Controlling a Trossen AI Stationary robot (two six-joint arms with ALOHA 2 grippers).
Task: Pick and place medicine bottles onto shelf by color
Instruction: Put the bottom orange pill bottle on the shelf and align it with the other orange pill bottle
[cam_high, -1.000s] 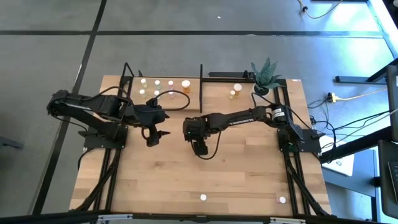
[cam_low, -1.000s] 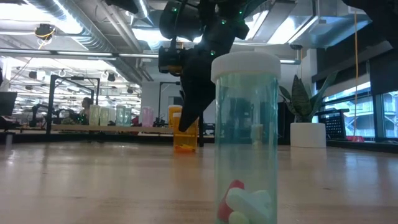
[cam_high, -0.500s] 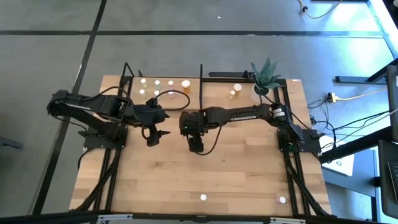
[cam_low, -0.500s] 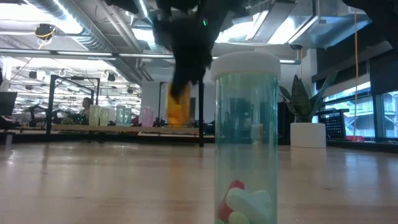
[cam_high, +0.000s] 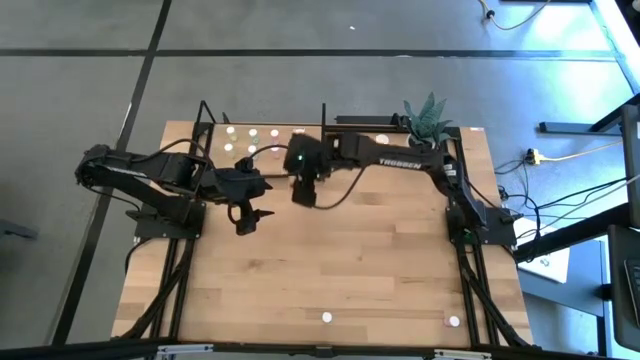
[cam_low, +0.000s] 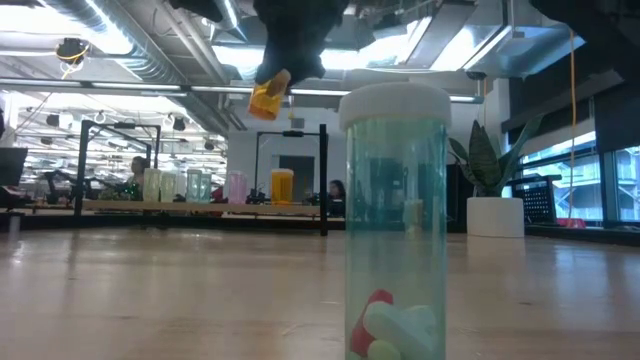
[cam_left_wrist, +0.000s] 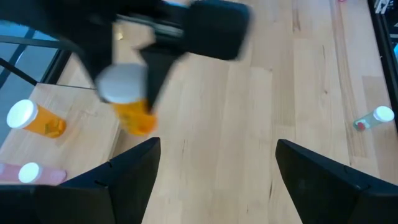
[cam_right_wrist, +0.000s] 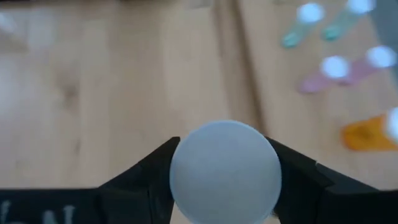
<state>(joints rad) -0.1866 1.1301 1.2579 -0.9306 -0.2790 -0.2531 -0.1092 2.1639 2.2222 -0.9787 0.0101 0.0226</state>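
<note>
My right gripper hangs high over the table just in front of the shelf, shut on an orange medicine bottle with a white cap. On the shelf stand green, pink and orange bottles. A pale green bottle stands close to the low camera. My left gripper waits open left of the right one, touching nothing. My right gripper pinches the orange bottle between its two fingers at the cap end. The fingers come from above, slanting toward the left. The orange body hangs tilted below them, lifted clear of the table.
A potted plant stands at the far right, with a bottle beside it. Two white-capped bottles stand near the front edge. The shelf's black upright bar is beside my right gripper. Bare wood fills the middle.
My right gripper has risen and gone toward the far edge and a little left, toward the shelf, tipping as it went. The orange bottle has come up with it, from standing on the table to hanging clear and tilted.
</note>
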